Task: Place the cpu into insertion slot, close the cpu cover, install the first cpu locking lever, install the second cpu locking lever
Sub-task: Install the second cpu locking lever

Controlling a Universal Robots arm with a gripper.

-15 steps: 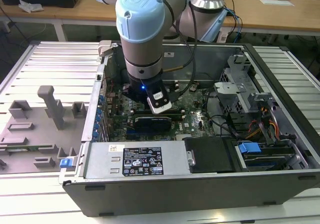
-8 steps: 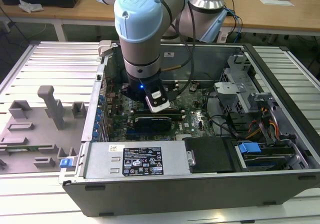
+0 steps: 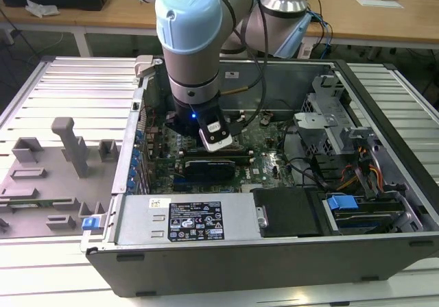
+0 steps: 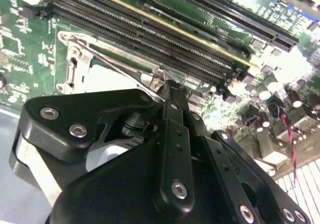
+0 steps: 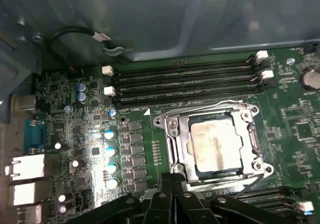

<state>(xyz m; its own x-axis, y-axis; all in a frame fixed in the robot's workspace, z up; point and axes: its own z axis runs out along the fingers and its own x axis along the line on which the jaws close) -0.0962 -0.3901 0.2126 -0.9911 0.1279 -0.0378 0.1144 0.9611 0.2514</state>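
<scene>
The fingers [image 4: 167,91] are pressed together, their tips down at the edge of the insertion slot [image 5: 216,145] and touching a thin wire locking lever [image 4: 112,64] in the second wrist view. In the first wrist view the cpu [image 5: 214,142] lies seated in the slot, with the cpu cover [image 5: 250,134] closed flat around it. The memory slots [image 5: 185,81] run just beside it on the green board [image 5: 75,134]. In the exterior view the arm [image 3: 195,46] reaches down into the open computer case [image 3: 274,259], which rests on a slatted surface [image 3: 68,88].
</scene>
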